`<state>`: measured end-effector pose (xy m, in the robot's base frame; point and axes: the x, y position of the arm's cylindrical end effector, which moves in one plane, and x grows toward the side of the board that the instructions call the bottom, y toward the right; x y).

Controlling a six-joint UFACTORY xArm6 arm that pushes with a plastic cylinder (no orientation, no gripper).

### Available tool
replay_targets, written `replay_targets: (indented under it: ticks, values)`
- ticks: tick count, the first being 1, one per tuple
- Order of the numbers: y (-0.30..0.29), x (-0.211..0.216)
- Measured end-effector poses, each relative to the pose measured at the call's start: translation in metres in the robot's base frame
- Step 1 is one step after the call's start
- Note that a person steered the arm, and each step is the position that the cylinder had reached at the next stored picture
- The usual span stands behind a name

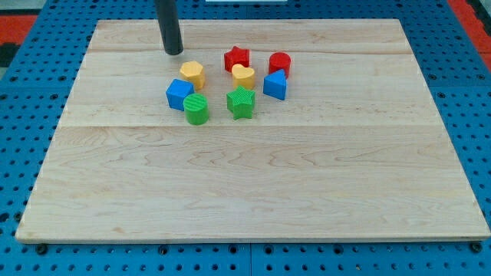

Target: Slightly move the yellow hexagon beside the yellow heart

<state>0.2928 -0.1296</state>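
Observation:
The yellow hexagon (192, 73) lies on the wooden board, left of the yellow heart (243, 76), with a gap between them. My tip (174, 52) rests on the board just up and left of the yellow hexagon, a short way off it, not touching. The rod rises out of the view's top.
A red star (237, 58) sits above the heart, a red cylinder (280, 63) to its right. A blue triangular block (275, 85) lies below the red cylinder. A blue cube (179, 94), green cylinder (196, 110) and green star (241, 102) lie below the hexagon and heart. The board's top edge (245, 21) is near my tip.

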Motion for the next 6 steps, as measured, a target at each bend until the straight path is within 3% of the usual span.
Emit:
replay_targets:
  ticks: [1, 4, 5, 6]
  values:
    - [0.0, 0.042]
    - [0.043, 0.045]
    - [0.026, 0.041]
    - [-0.012, 0.071]
